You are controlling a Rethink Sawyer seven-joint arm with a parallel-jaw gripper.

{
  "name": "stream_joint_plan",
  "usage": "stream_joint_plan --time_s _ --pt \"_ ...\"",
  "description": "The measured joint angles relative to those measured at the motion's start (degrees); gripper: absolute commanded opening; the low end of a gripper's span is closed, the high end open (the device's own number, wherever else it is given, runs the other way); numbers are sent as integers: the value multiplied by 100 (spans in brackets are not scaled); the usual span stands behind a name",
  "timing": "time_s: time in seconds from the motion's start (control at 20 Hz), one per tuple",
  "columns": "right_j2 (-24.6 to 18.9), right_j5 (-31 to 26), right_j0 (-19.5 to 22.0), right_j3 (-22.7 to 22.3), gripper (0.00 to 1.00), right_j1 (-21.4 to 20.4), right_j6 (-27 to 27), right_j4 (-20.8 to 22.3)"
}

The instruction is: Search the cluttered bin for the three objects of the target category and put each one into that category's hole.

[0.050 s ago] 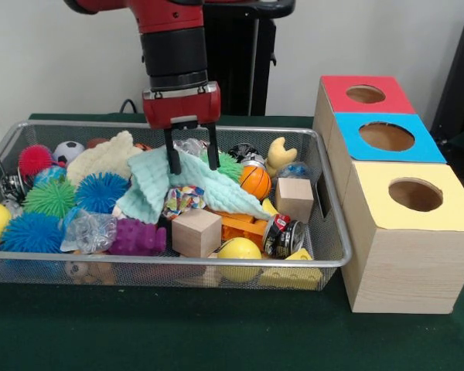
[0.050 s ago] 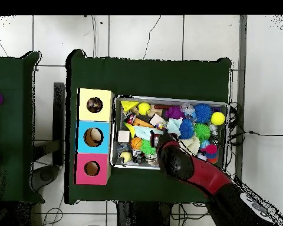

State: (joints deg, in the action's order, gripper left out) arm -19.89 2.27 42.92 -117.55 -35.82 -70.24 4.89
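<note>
A: Front view first. Where's the pincer (image 1: 192, 158)?

B: Down inside the wire bin (image 1: 334, 232), tips spread wide on either side of a ridge of the pale green cloth (image 1: 187, 184); whether the cloth is gripped, I cannot tell.

A: What surrounds it?

B: 2 wooden cubes (image 1: 196, 232), a mini basketball (image 1: 255, 182), a purple bumpy toy (image 1: 137, 236), blue and green spiky balls (image 1: 100, 192), a yellow ball (image 1: 239, 256), a small can (image 1: 283, 235). Which category is the target, I cannot tell.

A: The holes?

B: Beside the bin on the green desk (image 1: 178, 332): a red box (image 1: 365, 94), a blue box (image 1: 387, 137), a yellow box (image 1: 415, 195), each with 1 round hole on top.

A: Overhead view?

B: The red arm (image 2: 206, 176) reaches over the bin's robot-side rim; the pincer is hidden beneath it. The 3 boxes stand in a row against the bin's short side
</note>
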Motion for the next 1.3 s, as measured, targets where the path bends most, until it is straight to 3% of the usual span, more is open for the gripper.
stream_joint_plan --time_s 0.55,0.9,1.3 --pt "2 87 -48 235 100 305 0 5" --pt "2 571 -270 412 100 775 0 68" --pt "2 849 -333 461 100 894 0 176"
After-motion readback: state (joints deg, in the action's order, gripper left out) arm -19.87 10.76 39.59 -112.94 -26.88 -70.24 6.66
